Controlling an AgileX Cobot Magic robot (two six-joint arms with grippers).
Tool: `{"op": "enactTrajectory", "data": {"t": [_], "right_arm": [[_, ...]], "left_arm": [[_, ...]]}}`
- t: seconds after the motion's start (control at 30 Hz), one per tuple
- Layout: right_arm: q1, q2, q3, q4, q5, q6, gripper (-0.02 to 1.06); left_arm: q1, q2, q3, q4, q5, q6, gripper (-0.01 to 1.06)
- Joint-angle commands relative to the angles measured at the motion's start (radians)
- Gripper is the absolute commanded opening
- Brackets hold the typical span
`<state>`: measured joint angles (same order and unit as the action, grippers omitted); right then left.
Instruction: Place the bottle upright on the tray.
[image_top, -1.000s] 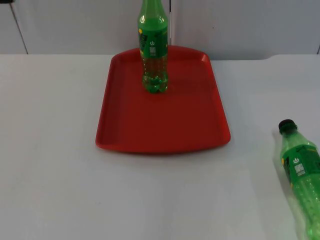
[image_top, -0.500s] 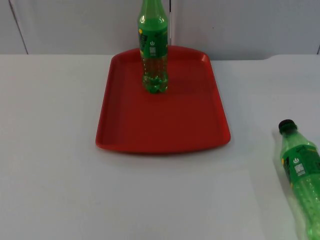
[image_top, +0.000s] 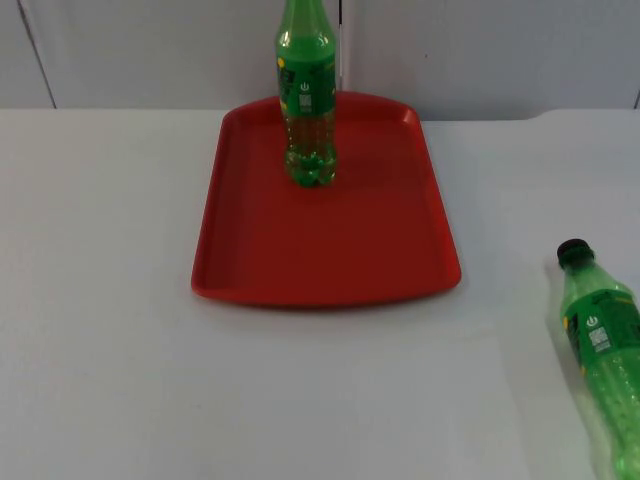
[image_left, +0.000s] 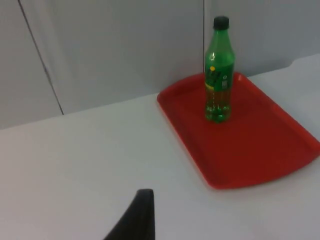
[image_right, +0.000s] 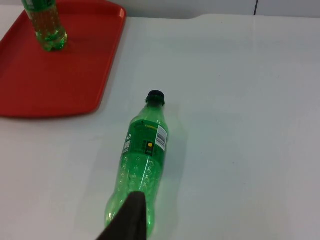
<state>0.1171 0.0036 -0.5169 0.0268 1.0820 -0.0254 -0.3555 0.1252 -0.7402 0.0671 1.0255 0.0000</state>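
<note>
Red plastic tray (image_top: 330, 215) sits on the white table (image_top: 100, 350) near the grey partition wall (image_top: 150, 50), and one green bottle (image_top: 307, 95) already stands upright on the tray's far end, black cap up, its base resting on the tray floor. A second green bottle (image_top: 600, 350) lies on its side on the bare table, well apart from the tray, its black cap (image_top: 572, 250) pointing toward the wall. The right gripper (image_right: 127, 220) shows as one dark fingertip well above the fat base end of that lying bottle (image_right: 140, 165) — the bottle stretches away ahead of the fingertip, with the tray (image_right: 55, 75) and the standing bottle (image_right: 45, 25) farther off beyond the cap; I cannot tell how far its fingers are apart, but it does not touch the bottle. The left gripper (image_left: 137, 217) likewise shows as a single dark fingertip over bare table, with the tray (image_left: 250, 145) and the upright bottle (image_left: 219, 70) well ahead of it — its fingers' spread cannot be told, and nothing is seen in its hold.
</note>
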Motion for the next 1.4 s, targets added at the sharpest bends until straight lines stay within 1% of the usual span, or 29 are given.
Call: {"op": "enactTrajectory", "data": {"t": [0.0, 0.1, 0.13, 0.2, 0.23, 0.4, 1.37], "right_arm": [[-0.004, -0.004, 0.002, -0.002, -0.004, -0.012, 1.05], [-0.004, -0.004, 0.002, -0.002, -0.004, -0.012, 1.05], [-0.004, -0.004, 0.002, -0.002, -0.004, -0.012, 1.05], [-0.004, -0.004, 0.002, -0.002, -0.004, -0.012, 1.05], [-0.004, -0.004, 0.002, -0.002, -0.004, -0.012, 1.05], [-0.004, -0.004, 0.002, -0.002, -0.004, -0.012, 1.05], [-0.004, -0.004, 0.002, -0.004, -0.004, -0.012, 1.05]], "left_arm": [[-0.003, -0.047, 0.043, -0.017, 0.016, 0.000, 1.05], [-0.003, -0.121, 0.127, -0.029, 0.016, -0.008, 1.05], [-0.003, -0.121, 0.127, -0.029, 0.016, -0.008, 1.05], [-0.003, -0.125, 0.168, -0.034, 0.016, -0.008, 1.05], [-0.003, -0.125, 0.182, -0.034, 0.039, -0.010, 1.05], [-0.003, -0.125, 0.240, -0.053, 0.043, -0.009, 1.05], [-0.003, -0.125, 0.242, -0.025, 0.047, 0.000, 1.05]]}}
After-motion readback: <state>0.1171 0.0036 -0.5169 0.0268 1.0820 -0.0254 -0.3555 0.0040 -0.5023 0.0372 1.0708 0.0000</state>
